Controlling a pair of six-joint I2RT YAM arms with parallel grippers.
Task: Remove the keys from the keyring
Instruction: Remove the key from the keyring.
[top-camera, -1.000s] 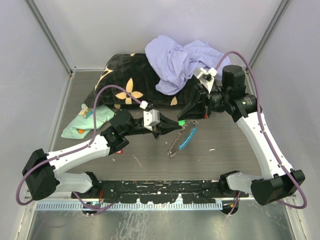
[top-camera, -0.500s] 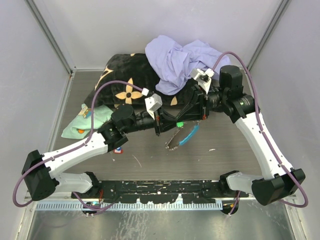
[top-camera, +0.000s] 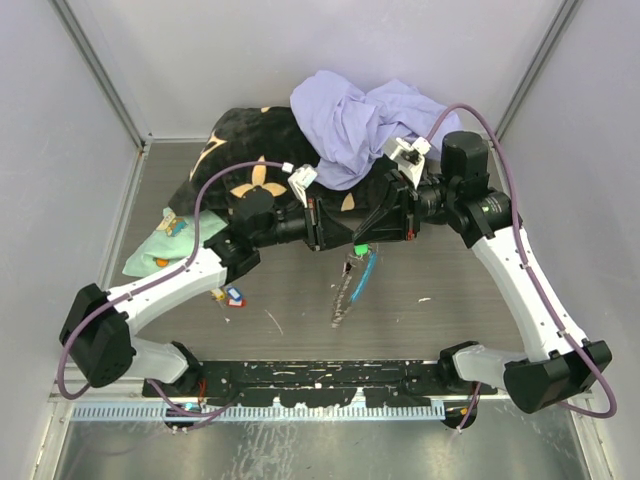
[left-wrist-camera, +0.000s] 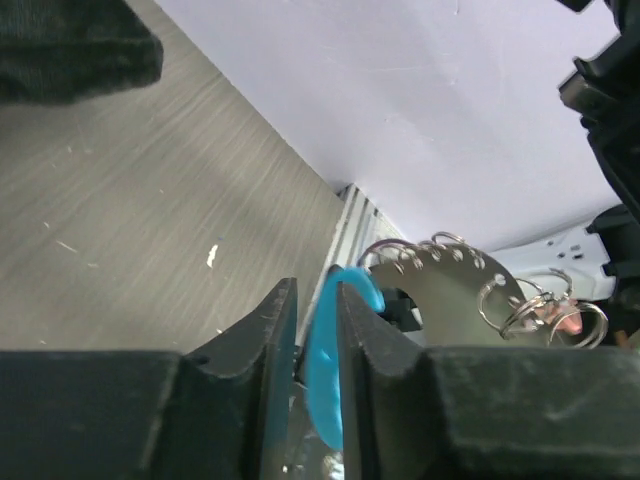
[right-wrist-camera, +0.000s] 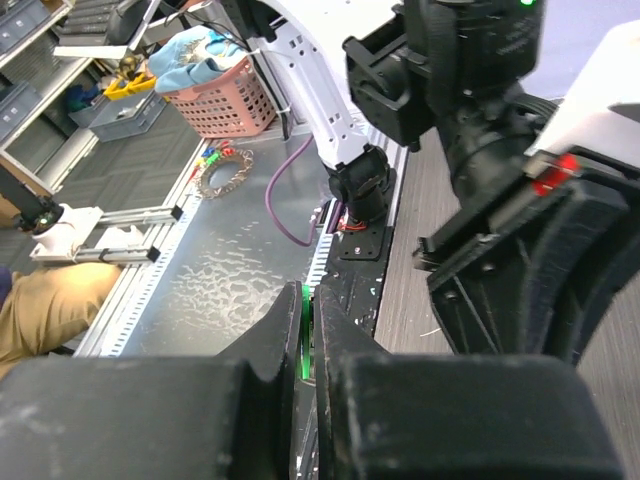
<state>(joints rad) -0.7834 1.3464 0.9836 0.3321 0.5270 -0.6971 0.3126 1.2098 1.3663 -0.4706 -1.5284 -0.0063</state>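
My right gripper (top-camera: 362, 245) pinches the green-tagged key (right-wrist-camera: 304, 335); the keyring (top-camera: 350, 285) dangles at its 6 o'clock over the grey wood-grain tabletop (top-camera: 450, 270). My left gripper (left-wrist-camera: 317, 292) stands narrow, blue crescent (left-wrist-camera: 322, 380) showing through the gap, not gripped. White walls (top-camera: 300, 50) all round.

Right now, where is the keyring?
Top view, centre: the keyring trails nearward from the right gripper, its blue crescent hanging free below both grippers.

keyring (top-camera: 343, 303): silver chain hanging in a narrow loop, light-blue crescent (left-wrist-camera: 325, 370) along its right side. green-tagged key (top-camera: 360, 247) sits at the top. Loose keys (top-camera: 228, 295) lie on the worktop (top-camera: 450, 320), well left.
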